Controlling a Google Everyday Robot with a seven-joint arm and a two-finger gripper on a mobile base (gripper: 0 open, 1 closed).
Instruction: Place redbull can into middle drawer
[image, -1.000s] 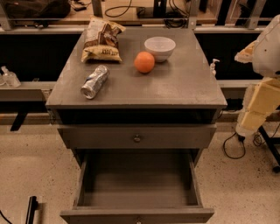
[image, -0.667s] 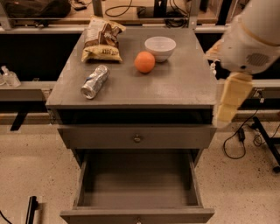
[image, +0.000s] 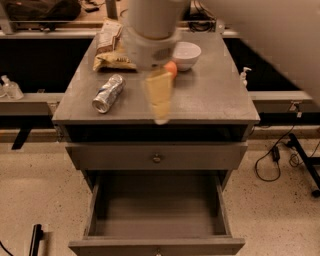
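Note:
The redbull can (image: 108, 93) lies on its side on the left part of the cabinet top (image: 210, 100), its shiny round end towards the front. The middle drawer (image: 157, 212) is pulled out below, dark grey with a bare floor. My gripper (image: 160, 102) is cream-coloured, hangs from the big white arm (image: 152, 25), and is above the middle of the top, to the right of the can and apart from it. It holds nothing that I can see.
An orange (image: 171, 67) shows partly behind the gripper. A white bowl (image: 187, 52) and a crinkled snack bag (image: 111, 47) sit at the back. A closed drawer front with a knob (image: 157, 158) is above the open drawer. Cables (image: 275, 155) lie on the floor at the right.
The arm has swung from the right side of the cabinet leftwards to above the middle of the top. The can, orange, bowl and bag have not moved.

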